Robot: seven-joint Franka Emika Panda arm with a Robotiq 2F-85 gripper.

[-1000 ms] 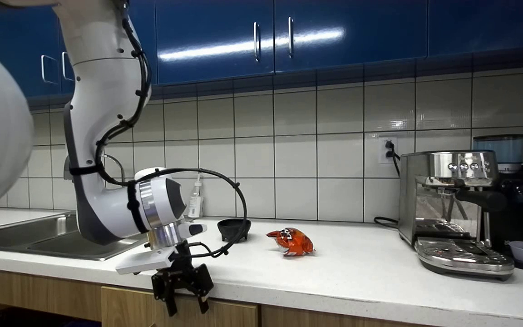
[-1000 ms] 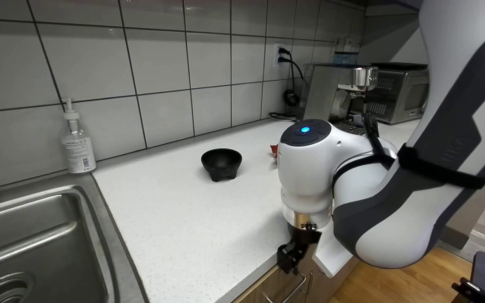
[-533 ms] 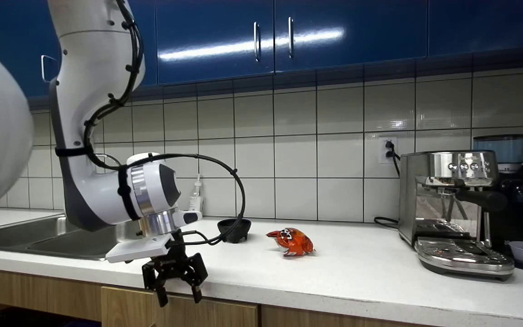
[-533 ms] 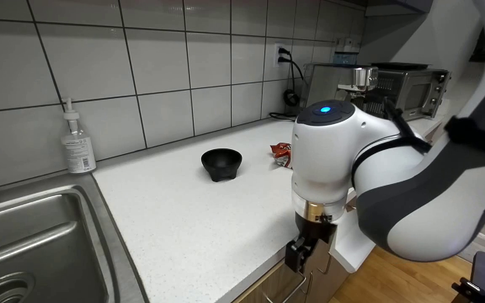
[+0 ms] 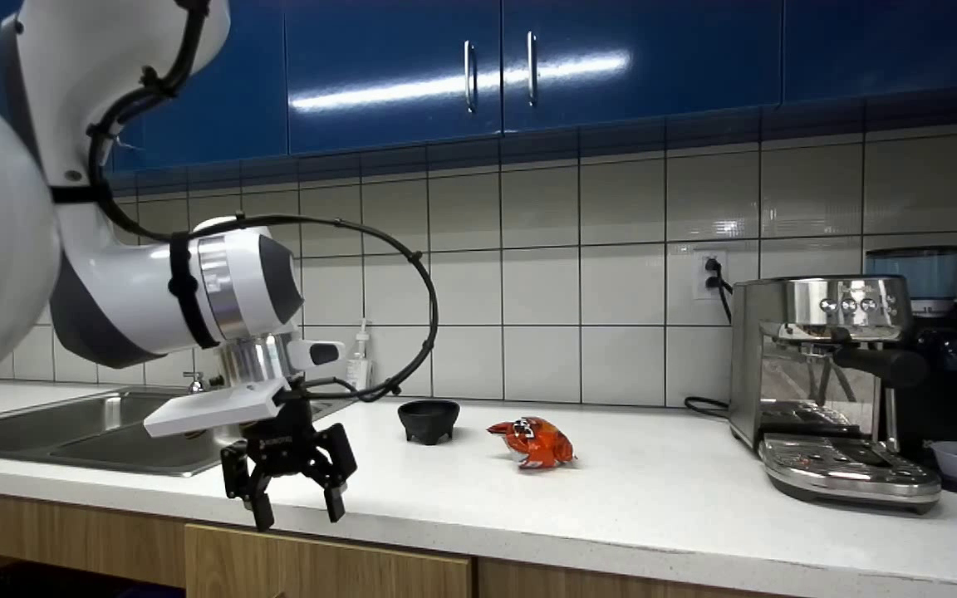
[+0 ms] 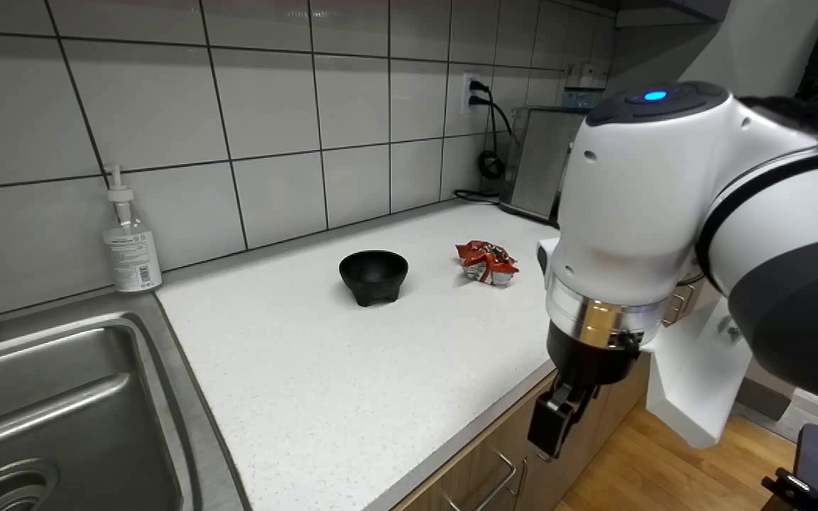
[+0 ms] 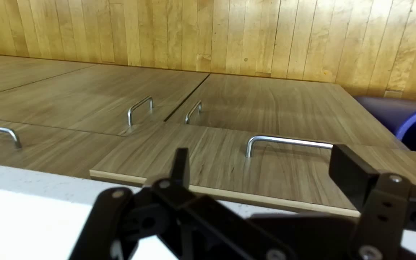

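My black gripper (image 5: 299, 508) is open and empty. It hangs fingers down at the front edge of the white counter (image 5: 653, 515), and it also shows in an exterior view (image 6: 554, 426). In the wrist view its two fingers stand wide apart (image 7: 260, 162). Between and beyond them is a wooden drawer front (image 7: 211, 162) with a silver bar handle (image 7: 287, 141). The right finger covers the handle's right end; I cannot tell the distance between them. The drawer front sticks out slightly past its neighbour. It also shows below the gripper in an exterior view (image 5: 329, 569).
A black footed bowl (image 5: 429, 422) and a crumpled red-orange bag (image 5: 537, 444) stand on the counter. A soap bottle (image 6: 132, 248) is beside the steel sink (image 6: 143, 341). A coffee machine (image 5: 827, 307) stands farther along. A purple bin (image 7: 385, 108) is at right in the wrist view.
The arm and open gripper have risen and shifted, leftward in one exterior picture and rightward in the other. The red-orange bag, earlier partly hidden behind the arm, now shows whole. The counter things have not moved.
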